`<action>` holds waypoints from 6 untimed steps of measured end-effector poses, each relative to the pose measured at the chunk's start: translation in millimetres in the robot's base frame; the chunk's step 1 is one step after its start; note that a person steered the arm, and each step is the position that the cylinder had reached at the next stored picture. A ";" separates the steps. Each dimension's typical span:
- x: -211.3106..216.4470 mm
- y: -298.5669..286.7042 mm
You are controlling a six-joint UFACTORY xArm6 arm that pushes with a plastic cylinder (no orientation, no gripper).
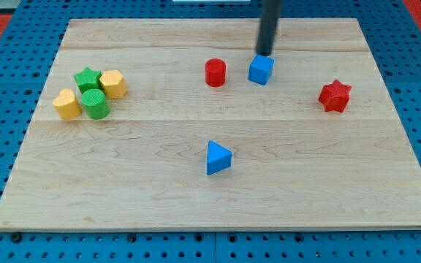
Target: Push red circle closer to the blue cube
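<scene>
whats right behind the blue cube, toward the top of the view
My tip stands right behind the blue cube, at its top edge; whether they touch is unclear. Past it is only bare wooden board. The rod covers a strip of board behind it.

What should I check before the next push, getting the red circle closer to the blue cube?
1. Red circle in view, resting flat: ok.
2. Blue cube in view, to the circle's right: ok.
3. Board between circle and cube free of other blocks: ok.
4. My tip placed on the circle's left to push it rightward: not ok; it sits just above the cube's top edge in the view.
5. Tip touching the cube: cannot tell.
6. Red star and blue triangle off the push line: ok.
</scene>
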State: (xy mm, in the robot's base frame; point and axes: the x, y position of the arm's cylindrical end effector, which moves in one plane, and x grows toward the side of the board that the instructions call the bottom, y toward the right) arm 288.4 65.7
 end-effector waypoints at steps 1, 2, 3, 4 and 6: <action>32.1 18.9; 80.9 91.8; 59.9 78.2; -1.8 42.4; 5.0 -71.6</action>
State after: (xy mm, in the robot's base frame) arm 293.4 -5.9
